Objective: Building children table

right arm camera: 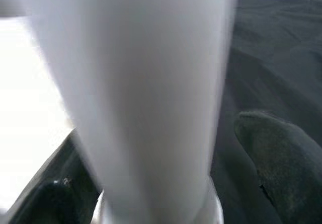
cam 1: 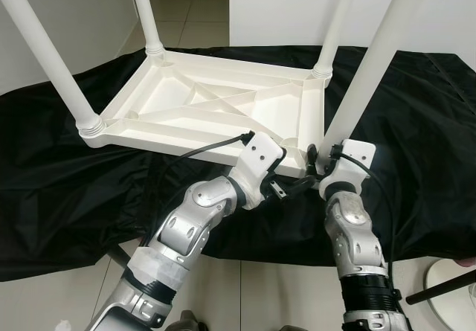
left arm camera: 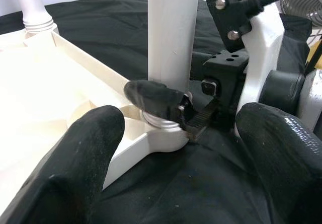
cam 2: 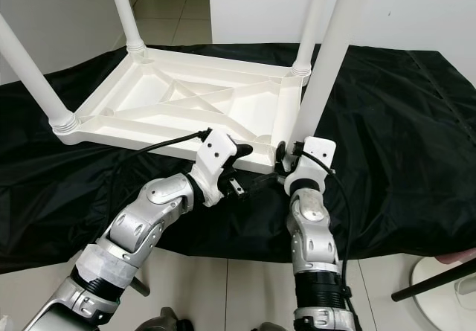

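Fitting the fourth leg into the near corner socket of the upturned tabletop on black cloth: right gripper is open around its base; left gripper hovers open alongside. Next: seating it fully, likely by twisting.

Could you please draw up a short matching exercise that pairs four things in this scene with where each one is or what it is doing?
Things:
1. tabletop
2. black cloth
3. right hand
4. left hand

States:
a. spread under the white parts
b. open around the base of the near leg
c. lying upside down, ribs showing
d. open beside the near corner

Pairs: 1-c, 2-a, 3-b, 4-d
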Robot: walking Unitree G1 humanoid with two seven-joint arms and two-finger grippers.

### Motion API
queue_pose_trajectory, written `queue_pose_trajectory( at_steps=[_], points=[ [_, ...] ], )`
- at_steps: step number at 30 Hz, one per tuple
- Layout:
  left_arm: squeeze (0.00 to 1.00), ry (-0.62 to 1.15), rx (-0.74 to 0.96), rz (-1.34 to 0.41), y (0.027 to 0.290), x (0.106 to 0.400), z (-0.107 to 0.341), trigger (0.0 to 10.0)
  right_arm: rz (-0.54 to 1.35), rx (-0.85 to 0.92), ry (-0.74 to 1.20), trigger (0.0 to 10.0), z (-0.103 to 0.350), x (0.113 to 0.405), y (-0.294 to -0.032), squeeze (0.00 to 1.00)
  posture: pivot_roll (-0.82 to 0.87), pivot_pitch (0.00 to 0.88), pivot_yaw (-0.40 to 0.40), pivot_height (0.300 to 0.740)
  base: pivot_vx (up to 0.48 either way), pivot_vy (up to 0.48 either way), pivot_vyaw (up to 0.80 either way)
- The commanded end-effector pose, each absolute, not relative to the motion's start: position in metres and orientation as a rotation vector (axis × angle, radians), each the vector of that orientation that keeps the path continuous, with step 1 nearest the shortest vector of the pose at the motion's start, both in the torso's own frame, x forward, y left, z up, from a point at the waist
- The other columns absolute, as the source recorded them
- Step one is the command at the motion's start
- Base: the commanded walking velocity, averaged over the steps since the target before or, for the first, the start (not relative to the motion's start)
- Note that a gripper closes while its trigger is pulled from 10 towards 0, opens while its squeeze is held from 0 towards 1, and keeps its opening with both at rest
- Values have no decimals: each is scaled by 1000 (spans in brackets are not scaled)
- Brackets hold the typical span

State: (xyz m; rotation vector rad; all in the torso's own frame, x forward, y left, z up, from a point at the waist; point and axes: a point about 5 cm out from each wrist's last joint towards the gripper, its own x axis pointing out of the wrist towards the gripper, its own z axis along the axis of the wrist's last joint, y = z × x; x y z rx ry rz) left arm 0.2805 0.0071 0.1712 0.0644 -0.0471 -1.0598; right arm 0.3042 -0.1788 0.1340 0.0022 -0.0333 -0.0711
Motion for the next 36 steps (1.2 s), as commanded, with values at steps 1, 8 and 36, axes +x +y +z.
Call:
queue_pose_trajectory(
  at_steps=[1,8,36],
  points=[
    [0,-40,75,-1082,9,279,168,10000,-22,7,-26,10000,133,304,-181,0,-39,0,48,740,0,0,0],
    [0,-29,85,-1090,9,275,166,10000,260,-128,-46,10000,138,309,-199,0,-31,0,51,740,0,0,0],
    [0,-44,107,-1059,12,280,170,10000,538,-191,42,4196,129,335,-207,0,-2,0,40,740,0,0,0]
  ],
)
